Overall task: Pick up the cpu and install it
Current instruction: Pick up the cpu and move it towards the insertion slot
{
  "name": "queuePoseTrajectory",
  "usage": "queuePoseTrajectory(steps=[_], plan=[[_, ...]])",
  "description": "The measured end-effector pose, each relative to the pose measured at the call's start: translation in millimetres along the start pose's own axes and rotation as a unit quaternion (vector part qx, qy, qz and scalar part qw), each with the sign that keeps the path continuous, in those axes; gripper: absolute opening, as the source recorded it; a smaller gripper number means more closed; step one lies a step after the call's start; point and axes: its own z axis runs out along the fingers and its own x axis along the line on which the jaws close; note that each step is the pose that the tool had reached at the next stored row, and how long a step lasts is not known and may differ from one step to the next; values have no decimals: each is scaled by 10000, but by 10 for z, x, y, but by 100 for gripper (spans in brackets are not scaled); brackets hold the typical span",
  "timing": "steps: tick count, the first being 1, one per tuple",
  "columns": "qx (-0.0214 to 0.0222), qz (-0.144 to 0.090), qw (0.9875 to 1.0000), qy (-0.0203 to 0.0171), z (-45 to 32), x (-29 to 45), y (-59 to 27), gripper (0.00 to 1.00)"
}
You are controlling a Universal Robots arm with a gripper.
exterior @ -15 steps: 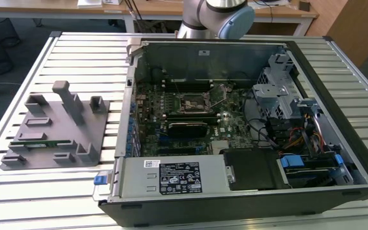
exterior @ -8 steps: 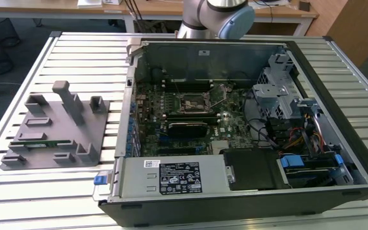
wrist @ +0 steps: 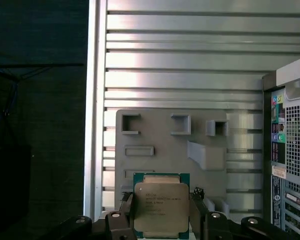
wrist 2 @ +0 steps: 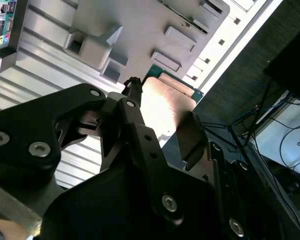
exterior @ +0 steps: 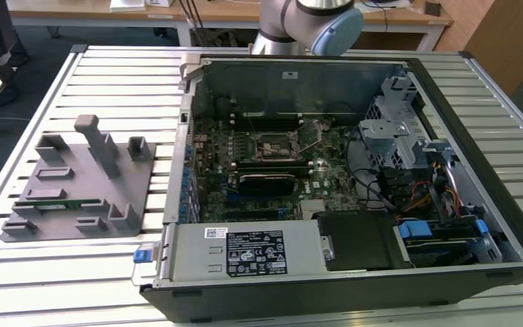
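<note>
Gripper (wrist: 161, 217) closed on cpu (wrist: 161, 206), gripping its opposite edges, poised over grey fixture tray (wrist: 155, 135) on slatted tabletop (wrist: 180, 60). Likely light, stiff, slick-topped, with a fragile underside. Edge hold suits it.

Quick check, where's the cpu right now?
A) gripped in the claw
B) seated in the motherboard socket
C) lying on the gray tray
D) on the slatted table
A: in the first wrist view the cpu sits clamped between the two black fingers of the claw, clear of the gray tray behind it.
</note>
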Motion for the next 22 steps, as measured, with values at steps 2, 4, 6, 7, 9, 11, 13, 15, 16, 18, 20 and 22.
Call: queuePoseTrajectory(steps=[2, 4, 6, 7, 9, 11, 13, 15, 16, 18, 20, 22], plan=[[0, 0, 10000, 0, 0, -39, 0, 53], [0, 0, 10000, 0, -1, -80, 0, 53], [0, 0, 10000, 0, 0, -120, 0, 53], [0, -1, 10000, 0, 0, -138, 0, 53], [0, 0, 10000, 0, 0, -172, 0, 53], [0, 0, 10000, 0, -1, -205, 0, 53], [0, 0, 10000, 0, -1, -236, 0, 53], [0, 0, 10000, 0, -1, -264, 0, 53], [0, 0, 10000, 0, -1, -278, 0, 53], [0, 0, 10000, 0, -1, -305, 0, 53], [0, 0, 10000, 0, -1, -332, 0, 53], [0, 0, 10000, 0, -1, -359, 0, 53]])
